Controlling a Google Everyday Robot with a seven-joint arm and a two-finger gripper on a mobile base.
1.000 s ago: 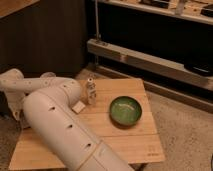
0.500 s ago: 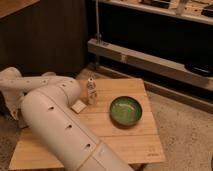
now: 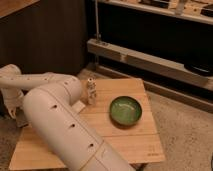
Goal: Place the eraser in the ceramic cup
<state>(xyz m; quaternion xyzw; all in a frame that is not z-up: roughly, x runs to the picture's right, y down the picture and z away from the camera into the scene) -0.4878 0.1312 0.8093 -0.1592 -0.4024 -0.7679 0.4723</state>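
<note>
Eraser: probably the small pale block just right of the arm (image 3: 60, 120), on the table, just near-left of the shaker.

Cup (image 3: 78, 106): not visible anywhere. It may be behind the arm, and neither rim nor inside shows.

Gripper (image 3: 14, 109): seems to sit at the far-left edge of view, where the arm's last link folds down beside the table's left side, well apart from the pale block. Can't tell whether it is apart, together or clamped on anything.

Why things sit as they do (judgement):
- The arm runs from the near edge up across the table's left half, then doubles back left. It looks like a tucked reach pose, and it blocks most of the work area.
- The bowl (image 3: 125, 110), green and empty, sits centre-right, apart from the shaker and pale block. It is likely a distractor, and its wide mouth makes it easy to confuse as a drop target.
- The shaker stands upright close to the pale block, so any lowering over the block risks a knock.

Writing: none readable. The shaker has dark marks, but they are illegible. No brands are seen on the arm or bowl, and a small logo on the table's near-right corner is illegible.
</note>
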